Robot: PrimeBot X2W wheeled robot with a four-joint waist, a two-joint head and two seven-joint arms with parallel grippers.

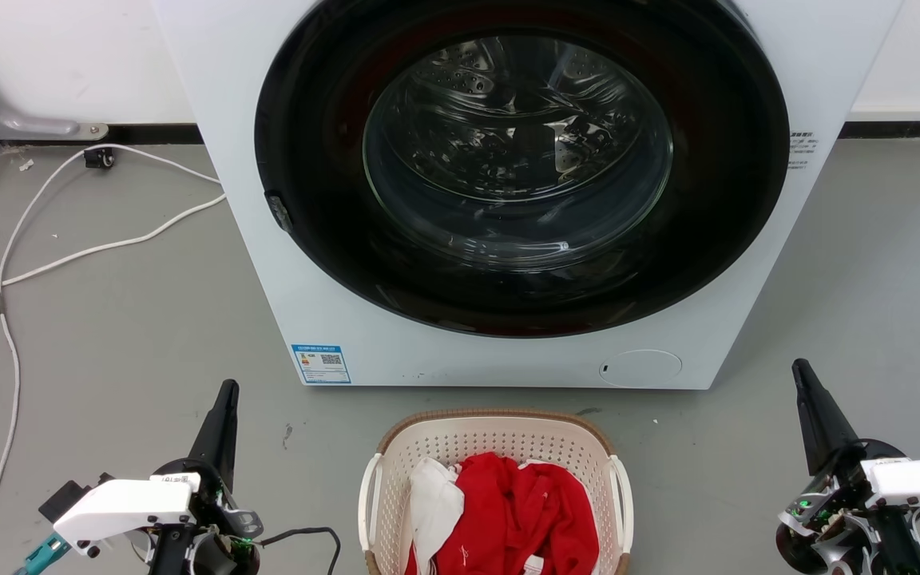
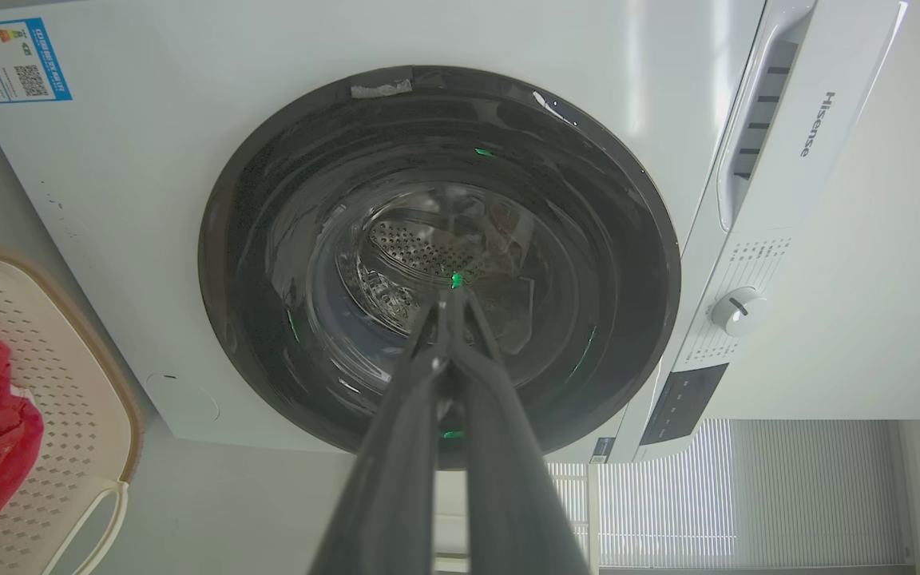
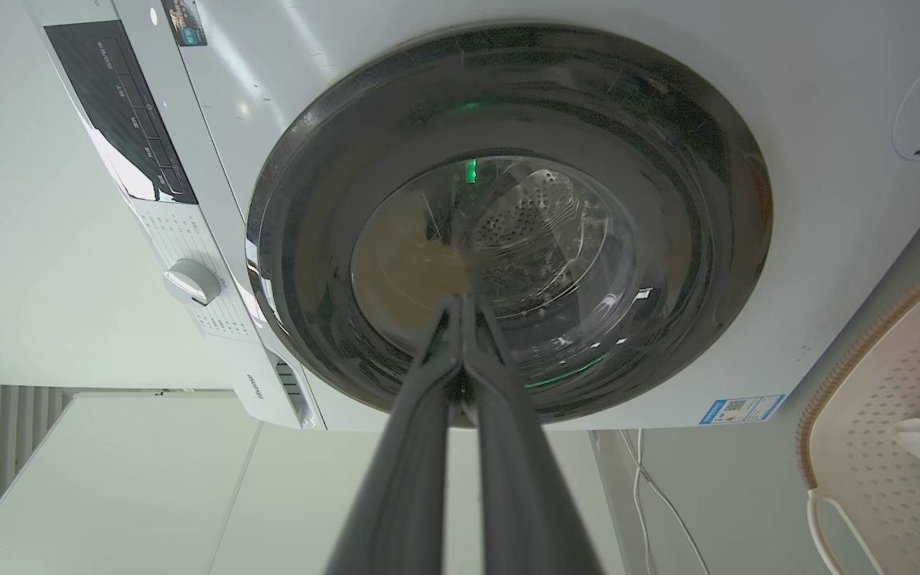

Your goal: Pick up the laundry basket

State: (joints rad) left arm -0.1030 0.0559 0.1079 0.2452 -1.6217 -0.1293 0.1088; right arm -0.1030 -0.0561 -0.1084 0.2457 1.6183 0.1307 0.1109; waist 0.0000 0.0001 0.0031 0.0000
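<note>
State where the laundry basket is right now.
In the head view, the laundry basket sits on the floor at bottom centre, directly in front of the washing machine.

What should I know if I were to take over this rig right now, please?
Left gripper: shut, empty, to the left of the basket, apart from it.
Right gripper: shut, empty, to its right, apart from it.
Basket: on the floor in front of the washer, between the grippers, holding red and white clothes.
Done: nothing yet; the basket is untouched.
Left: probably open the fingers, reach the handles, grip, lift.
</note>
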